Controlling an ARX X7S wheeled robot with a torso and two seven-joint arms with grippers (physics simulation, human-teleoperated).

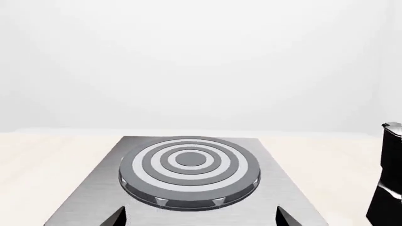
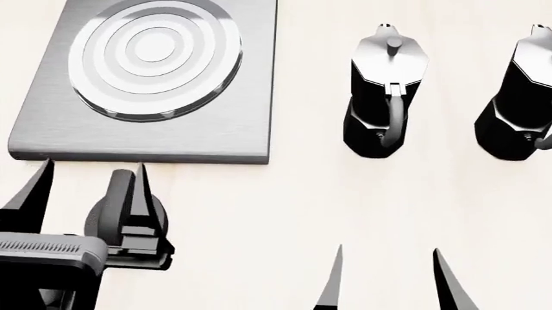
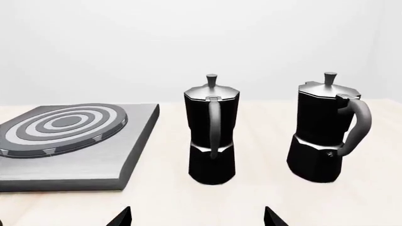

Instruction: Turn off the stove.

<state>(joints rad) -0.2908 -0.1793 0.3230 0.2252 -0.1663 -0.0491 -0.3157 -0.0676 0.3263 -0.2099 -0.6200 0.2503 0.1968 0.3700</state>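
- Left gripper (image 2: 90, 187): jaws spread, hanging just short of the stove's near edge; the black knob (image 2: 108, 210) sits between the fingers, largely hidden by them.
- Stove (image 2: 216, 126): at the far left of the table, burner rings bare.
- Risk: closing off-centre could let the fingers slip on the ridged knob and turn nothing.
- Right gripper (image 2: 388, 281): spread, empty.
- Two moka pots (image 2: 386, 90) stand well apart from the stove, unlikely to be hit.
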